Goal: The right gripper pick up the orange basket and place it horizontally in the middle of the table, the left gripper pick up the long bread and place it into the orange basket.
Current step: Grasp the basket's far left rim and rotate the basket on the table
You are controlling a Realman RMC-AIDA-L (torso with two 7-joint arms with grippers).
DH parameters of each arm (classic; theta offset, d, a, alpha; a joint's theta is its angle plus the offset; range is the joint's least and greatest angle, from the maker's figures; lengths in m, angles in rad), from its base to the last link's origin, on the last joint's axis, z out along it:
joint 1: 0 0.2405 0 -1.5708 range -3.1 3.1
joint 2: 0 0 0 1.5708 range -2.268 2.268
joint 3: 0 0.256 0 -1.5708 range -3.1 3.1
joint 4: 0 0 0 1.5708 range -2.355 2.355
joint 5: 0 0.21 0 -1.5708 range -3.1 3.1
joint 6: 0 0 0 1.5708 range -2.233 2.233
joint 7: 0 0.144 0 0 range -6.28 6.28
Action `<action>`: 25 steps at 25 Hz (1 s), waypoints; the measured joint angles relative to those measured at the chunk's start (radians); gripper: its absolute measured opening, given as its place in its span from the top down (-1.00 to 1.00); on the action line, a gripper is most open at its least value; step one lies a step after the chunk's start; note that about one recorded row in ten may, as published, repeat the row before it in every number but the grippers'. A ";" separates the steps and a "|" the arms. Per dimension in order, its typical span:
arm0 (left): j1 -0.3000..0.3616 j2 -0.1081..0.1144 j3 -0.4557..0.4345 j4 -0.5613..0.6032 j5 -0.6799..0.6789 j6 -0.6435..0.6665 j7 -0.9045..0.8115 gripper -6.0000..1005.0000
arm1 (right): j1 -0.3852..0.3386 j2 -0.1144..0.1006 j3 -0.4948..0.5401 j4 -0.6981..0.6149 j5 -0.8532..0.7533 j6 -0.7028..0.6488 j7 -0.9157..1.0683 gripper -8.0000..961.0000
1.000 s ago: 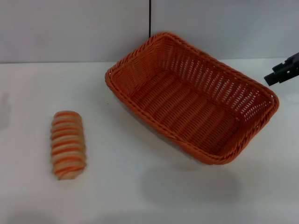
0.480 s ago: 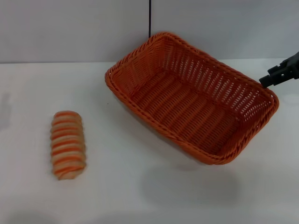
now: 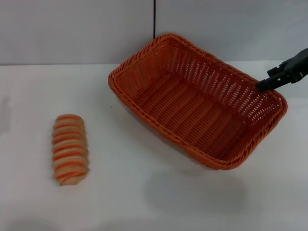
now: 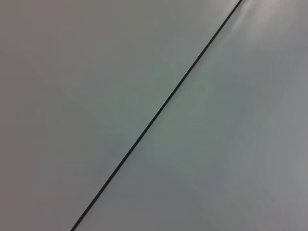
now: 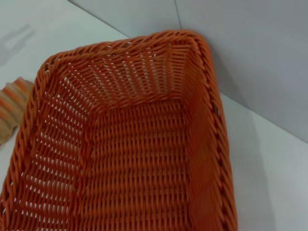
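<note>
Head view
Orange basket [image 3: 197, 98]: sits on the table [image 3: 144, 202], set at a slant, one short end up against the grey wall [image 3: 72, 29], the other end angled down toward the robot's right. Nothing inside it.
Long bread [image 3: 70, 149]: lies on the bare tabletop well apart from the basket, out on the basket's left side, its length running toward and away from the robot.
Right gripper [image 3: 263, 85]: comes in from the basket's right, its black tip right at the braided rim of the basket's far-right long side, at or just above the weave; I cannot tell whether it touches. How far its fingers are spread I cannot tell from here.
Black cord [image 3: 154, 19]: hangs straight down the wall behind the basket's far end.

Left wrist view
Left gripper: not to be seen. Only a plain grey surface with a thin dark line [image 4: 159, 113] crossing it on the diagonal.

Right wrist view
Orange basket [image 5: 139, 144]: fills the picture, looking down its length into the woven bottom and openwork sides.
Long bread [image 5: 12, 108]: a striped end peeks past the basket's outer wall.
Right gripper fingers: none show here.
</note>
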 joint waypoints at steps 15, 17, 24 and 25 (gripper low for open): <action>0.000 -0.002 0.000 0.000 0.000 -0.012 -0.008 0.11 | -0.005 0.026 -0.005 -0.065 0.000 -0.078 -0.026 -0.39; 0.000 -0.002 0.000 0.000 0.000 -0.013 -0.008 0.11 | -0.005 0.026 -0.009 -0.082 0.000 -0.095 -0.027 -0.39; -0.001 -0.002 0.000 -0.008 0.000 -0.027 -0.008 0.11 | -0.006 0.038 -0.012 -0.119 0.004 -0.130 -0.064 -0.36; -0.001 -0.001 0.000 -0.008 0.000 -0.028 -0.008 0.11 | -0.008 0.039 -0.012 -0.118 0.005 -0.130 -0.073 -0.36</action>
